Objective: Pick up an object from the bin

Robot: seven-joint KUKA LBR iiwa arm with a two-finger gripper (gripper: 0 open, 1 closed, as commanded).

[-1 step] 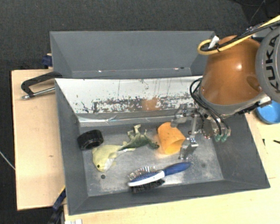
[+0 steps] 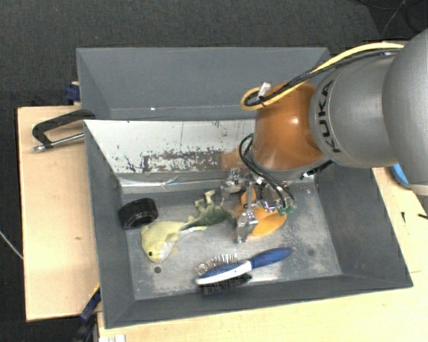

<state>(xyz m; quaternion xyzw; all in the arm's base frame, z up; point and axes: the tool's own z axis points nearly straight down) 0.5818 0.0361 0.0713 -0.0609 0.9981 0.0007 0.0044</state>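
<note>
My gripper (image 2: 261, 216) is low in the middle of the bin, under the arm's orange cover. It stands open, with one metal finger (image 2: 243, 228) at the left edge of a rounded orange thing (image 2: 266, 225) and the other at its upper right. The orange thing lies on the bin floor, partly hidden by the gripper. A green toy dinosaur (image 2: 211, 213) lies just left of the gripper, touching or nearly touching it. In front of the gripper lies a blue-handled brush (image 2: 238, 268) with a white and black bristle head.
A pale yellow fish-shaped toy (image 2: 160, 239) lies left of the dinosaur. A small black wheel (image 2: 138, 212) rests near the left wall. The arm and its cover hang over the bin's back right part.
</note>
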